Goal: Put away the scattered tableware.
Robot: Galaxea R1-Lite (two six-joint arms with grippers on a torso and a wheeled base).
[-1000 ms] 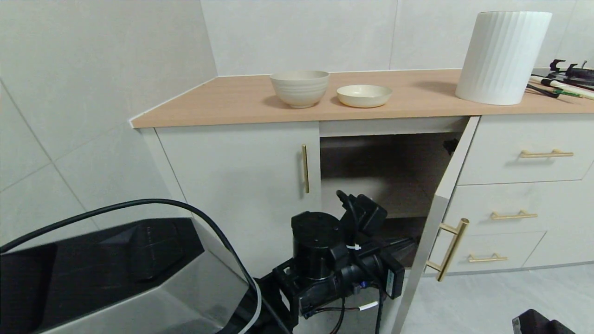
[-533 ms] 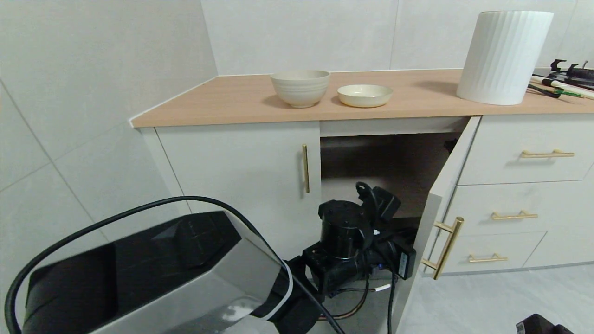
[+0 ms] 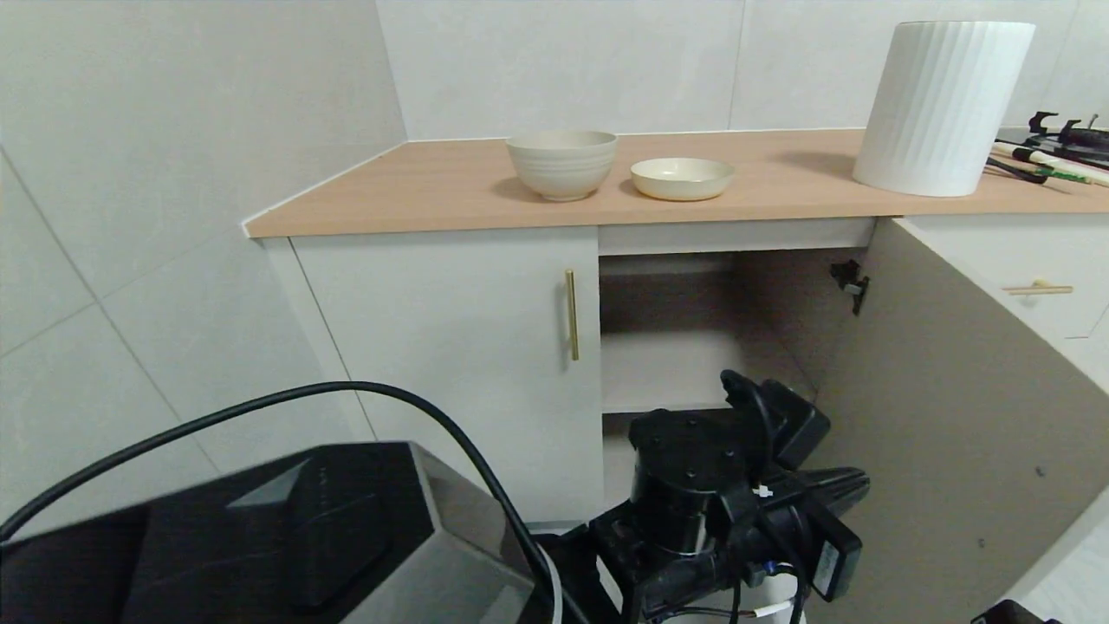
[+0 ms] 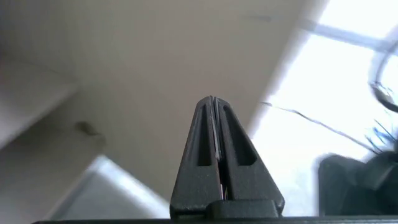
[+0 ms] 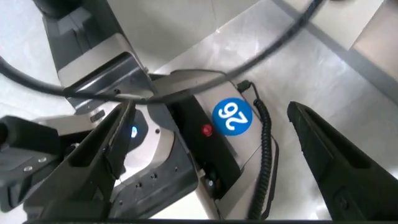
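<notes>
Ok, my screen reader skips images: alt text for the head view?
A wood-topped counter holds a ribbed bowl and a shallow dish; below, the right cabinet door stands wide open, with the left arm's claw near its inner face.

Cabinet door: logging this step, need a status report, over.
Left gripper shut, empty, low by the wide-open grey cabinet door; right gripper open, empty. Ribbed beige bowl and shallow cream dish on wooden countertop. Nothing seen in the way.

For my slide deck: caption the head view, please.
Left gripper, shut, by the open cabinet door; bowl and dish sit on the counter.
</notes>
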